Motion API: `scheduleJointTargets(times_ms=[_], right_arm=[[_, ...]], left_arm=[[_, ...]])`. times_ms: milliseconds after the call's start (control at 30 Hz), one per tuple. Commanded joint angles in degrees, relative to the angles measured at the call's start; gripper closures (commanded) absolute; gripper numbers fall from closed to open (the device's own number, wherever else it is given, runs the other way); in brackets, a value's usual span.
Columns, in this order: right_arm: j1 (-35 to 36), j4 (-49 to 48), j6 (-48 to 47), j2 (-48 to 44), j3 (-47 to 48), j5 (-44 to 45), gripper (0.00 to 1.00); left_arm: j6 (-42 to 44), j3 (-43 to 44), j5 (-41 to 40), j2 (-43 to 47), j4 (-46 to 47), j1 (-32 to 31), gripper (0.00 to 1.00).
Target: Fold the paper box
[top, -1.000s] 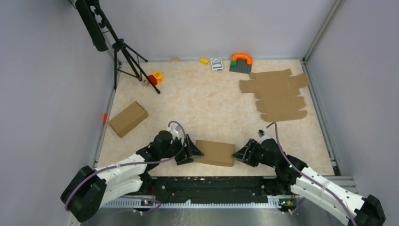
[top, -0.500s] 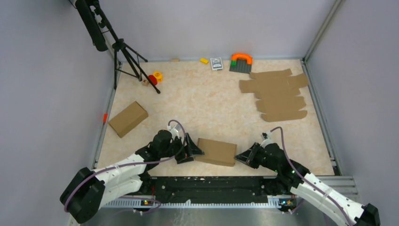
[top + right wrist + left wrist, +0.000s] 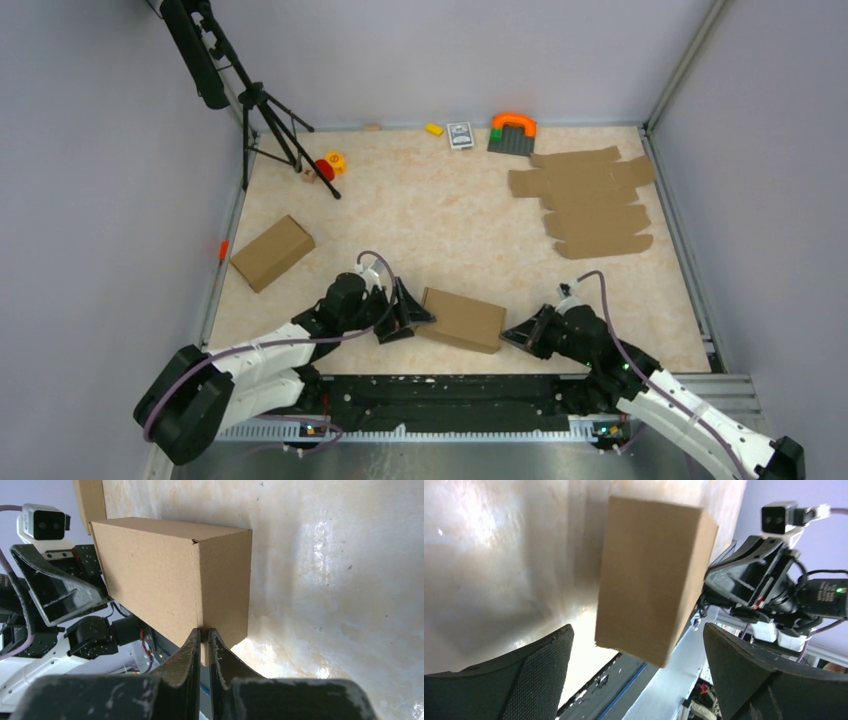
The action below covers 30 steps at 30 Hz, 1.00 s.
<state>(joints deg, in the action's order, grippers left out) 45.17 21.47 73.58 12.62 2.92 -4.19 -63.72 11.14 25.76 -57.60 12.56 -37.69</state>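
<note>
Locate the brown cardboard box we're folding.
Top view: the closed brown cardboard box lies centre-front on the beige table, between the open left tool and the shut right tool.

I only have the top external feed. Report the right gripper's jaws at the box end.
Observer: The right wrist view shows the right gripper shut, its tips at one corner edge of the paper box.
Operator: Now the left one.
Observer: The left wrist view shows the left gripper wide open, its fingers clear of the cardboard.
Operator: Check the box for loose flaps.
Observer: On the faces the two wrist cameras see, none stick out; the seams lie closed.
</note>
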Motion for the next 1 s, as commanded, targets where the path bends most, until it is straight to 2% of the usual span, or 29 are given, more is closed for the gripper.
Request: scheduleJointTargets(times_ms=[0,133,233,433,633,700,833,967], right_arm=[[-0.4,4.2,-1.7,2.7,-0.6,0.7,0.96],[-0.4,3.5,-1.7,2.8,-0.6,0.8,0.96],[-0.5,3.2,-1.5,2.8,-0.7,0.7,0.96],[-0.4,3.5,-1.9,2.8,-0.4,0.4,0.95],[-0.4,6.6,-5.0,2.2,5.0,1.9,0.66],[-0.4,7.9,-6.4,2.4,7.7,2.7,0.59],[-0.4,11.2,-9.6,4.5,13.8,5.3,0.54],[-0.4,14.3,-13.2,6.0,19.5,8.8,0.53]], left_arm=[[-1.5,1.7,1.9,-1.5,8.9,1.9,0.01],[-2.0,3.2,5.0,-5.2,10.7,2.1,0.02],[-3.1,2.9,7.5,-8.4,14.1,2.1,0.07],[-7.4,0.7,10.6,-11.3,23.5,2.1,0.27],[-5.4,1.4,8.7,-6.9,17.4,3.1,0.48],[-4.4,2.1,8.1,-4.8,14.1,4.3,0.51],[-2.6,4.5,8.2,-1.8,8.7,8.2,0.53],[4.0,9.9,8.2,3.0,-3.0,17.5,0.52]])
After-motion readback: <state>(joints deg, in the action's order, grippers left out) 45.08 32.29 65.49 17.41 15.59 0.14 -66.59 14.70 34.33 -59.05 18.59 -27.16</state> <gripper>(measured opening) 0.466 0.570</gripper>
